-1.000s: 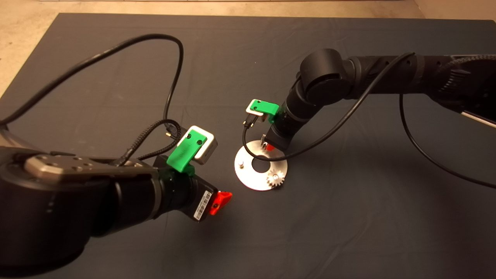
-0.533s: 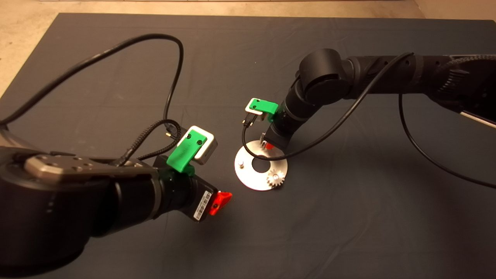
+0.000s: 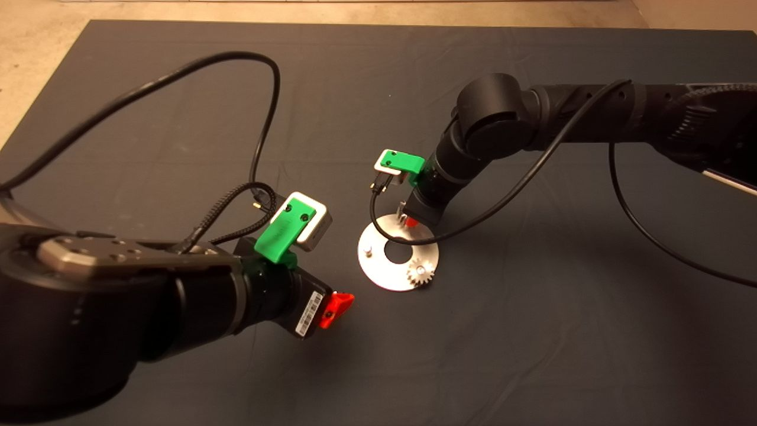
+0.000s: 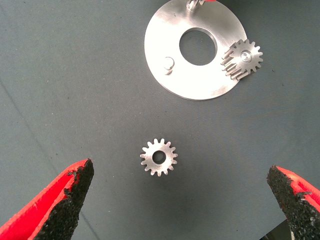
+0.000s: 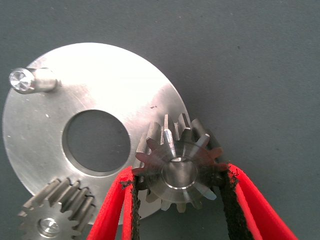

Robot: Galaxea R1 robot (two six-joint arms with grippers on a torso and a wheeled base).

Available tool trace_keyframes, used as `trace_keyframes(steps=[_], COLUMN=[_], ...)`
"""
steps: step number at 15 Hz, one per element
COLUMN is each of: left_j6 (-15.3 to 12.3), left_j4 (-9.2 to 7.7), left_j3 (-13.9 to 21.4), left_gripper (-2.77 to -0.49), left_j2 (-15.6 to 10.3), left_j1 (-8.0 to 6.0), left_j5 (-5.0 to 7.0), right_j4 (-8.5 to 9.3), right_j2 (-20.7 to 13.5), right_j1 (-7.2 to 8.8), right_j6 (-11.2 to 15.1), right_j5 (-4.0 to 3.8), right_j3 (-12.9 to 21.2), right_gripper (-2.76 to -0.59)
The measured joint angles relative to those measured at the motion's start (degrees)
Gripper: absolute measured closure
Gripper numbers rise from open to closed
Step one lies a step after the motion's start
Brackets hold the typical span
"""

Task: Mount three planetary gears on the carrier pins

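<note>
The shiny disc (image 3: 378, 269) lies mid-mat. One planetary gear (image 3: 420, 273) sits on its near-right carrier pin, and the left pin (image 3: 368, 251) is bare. My right gripper (image 3: 406, 222) is down at the disc's far edge. In the right wrist view it (image 5: 180, 174) is shut on a second gear (image 5: 170, 145), its pads touching the teeth, and a shiny pin end shows in the gear's hole. My left gripper (image 4: 180, 169) hangs open above a third gear (image 4: 159, 157) lying flat on the mat short of the disc (image 4: 165, 40).
Black cables loop over the mat from both wrists; one (image 3: 408, 241) drapes across the disc's far half. The mat's edge and the beige floor (image 3: 35, 65) lie at the far left.
The right wrist has shifted slightly over the disc's far edge. The left arm, the disc and the mounted gear have not moved.
</note>
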Motion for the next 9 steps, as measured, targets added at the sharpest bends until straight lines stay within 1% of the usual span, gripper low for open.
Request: trace_keyframes(steps=[1,9], left_j6=[0.0,0.0], left_j4=[0.0,0.0], left_j3=[0.0,0.0], left_gripper=[-2.51,-2.51], left_j2=[0.0,-0.6], left_j1=[0.0,-0.02], left_j5=[0.0,0.0], right_j4=[-0.19,-0.54], right_j2=[0.0,-0.1], right_j1=[0.0,0.0], right_j6=[-0.1,-0.2], right_j5=[-0.23,-0.67], right_j3=[0.0,0.3], right_gripper=[-0.88,-0.88])
